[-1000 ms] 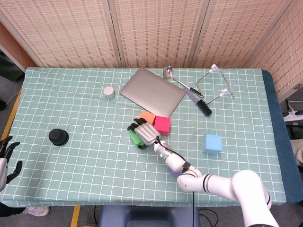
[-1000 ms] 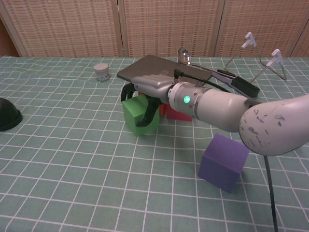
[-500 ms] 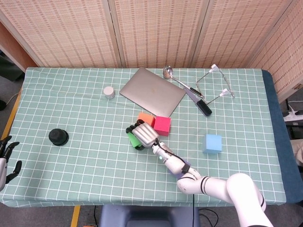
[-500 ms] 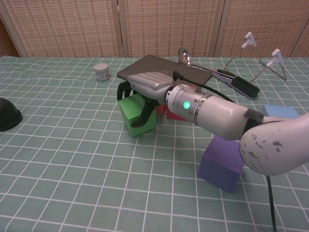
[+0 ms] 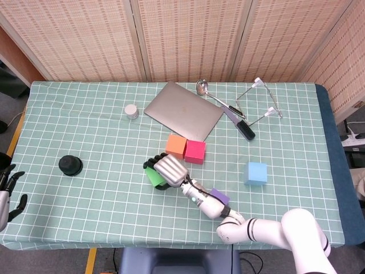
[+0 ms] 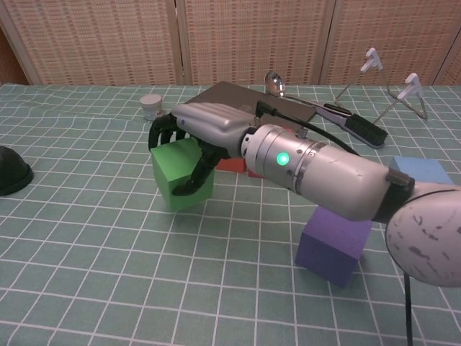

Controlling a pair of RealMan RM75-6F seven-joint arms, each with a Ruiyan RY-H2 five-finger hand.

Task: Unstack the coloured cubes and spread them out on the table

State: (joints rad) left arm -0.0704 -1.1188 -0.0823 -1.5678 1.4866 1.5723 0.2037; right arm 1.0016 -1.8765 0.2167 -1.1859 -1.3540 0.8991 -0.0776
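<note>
My right hand (image 5: pixel 167 169) (image 6: pixel 196 131) grips a green cube (image 5: pixel 151 176) (image 6: pixel 180 174) from the right, near the middle of the table and seemingly just off the cloth. An orange cube (image 5: pixel 176 146) and a pink cube (image 5: pixel 195 151) stand side by side behind it. A purple cube (image 5: pixel 219 197) (image 6: pixel 336 240) lies beside my right forearm, and a light blue cube (image 5: pixel 256 172) (image 6: pixel 419 169) sits alone to the right. My left hand (image 5: pixel 8 194) hangs at the left edge of the head view with its fingers apart, holding nothing.
A closed grey laptop (image 5: pixel 183 111) lies at the back, with a ladle (image 5: pixel 203 87), a black brush (image 5: pixel 242 127) and a wire stand (image 5: pixel 259 104) to its right. A small white jar (image 5: pixel 132 111) and a black round object (image 5: pixel 70 165) are on the left.
My right hand has carried the green cube leftwards and towards the front, away from the orange and pink cubes. The purple cube now shows in the head view. The left hand is still.
</note>
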